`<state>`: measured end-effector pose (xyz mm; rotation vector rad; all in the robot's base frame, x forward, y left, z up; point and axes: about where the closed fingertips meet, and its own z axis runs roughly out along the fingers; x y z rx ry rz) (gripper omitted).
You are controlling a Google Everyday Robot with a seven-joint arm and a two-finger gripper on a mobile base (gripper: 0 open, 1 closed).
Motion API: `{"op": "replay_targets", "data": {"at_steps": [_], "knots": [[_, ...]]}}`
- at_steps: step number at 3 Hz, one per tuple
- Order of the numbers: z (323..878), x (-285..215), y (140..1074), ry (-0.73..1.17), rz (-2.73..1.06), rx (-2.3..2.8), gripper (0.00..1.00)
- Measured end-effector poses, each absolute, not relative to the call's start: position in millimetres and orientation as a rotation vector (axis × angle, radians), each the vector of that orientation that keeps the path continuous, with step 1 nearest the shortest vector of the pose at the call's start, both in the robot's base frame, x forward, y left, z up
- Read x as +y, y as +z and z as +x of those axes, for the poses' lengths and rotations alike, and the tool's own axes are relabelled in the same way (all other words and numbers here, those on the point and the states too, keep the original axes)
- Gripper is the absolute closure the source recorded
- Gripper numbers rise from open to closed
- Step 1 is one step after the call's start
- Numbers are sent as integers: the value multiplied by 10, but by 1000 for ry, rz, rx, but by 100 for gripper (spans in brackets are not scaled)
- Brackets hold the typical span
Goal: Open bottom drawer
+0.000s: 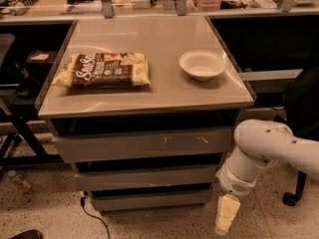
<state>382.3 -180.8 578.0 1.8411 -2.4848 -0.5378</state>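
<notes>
The bottom drawer is the narrowest grey front, lowest in the cabinet under the table, close to the floor. It sits pushed in under the mid-width front and the widest, scratched front. My gripper hangs from the white arm at the lower right, pointing down, just to the right of the bottom drawer's right end and a little in front of it, near the floor.
On the table top lie a brown snack bag and a white bowl. A black cable trails on the speckled floor at the cabinet's left. A chair wheel stands at the right. Cluttered benches lie behind.
</notes>
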Motion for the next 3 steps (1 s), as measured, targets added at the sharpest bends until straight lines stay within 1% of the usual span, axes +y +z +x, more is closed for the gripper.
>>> {"op": "replay_targets", "data": {"at_steps": [1, 2, 3], "knots": [[3753, -1726, 5457, -536, 1819, -2465, 0], [3727, -1508, 4675, -620, 1779, -2439, 0], [3727, -1508, 4675, -620, 1779, -2439, 0]]}}
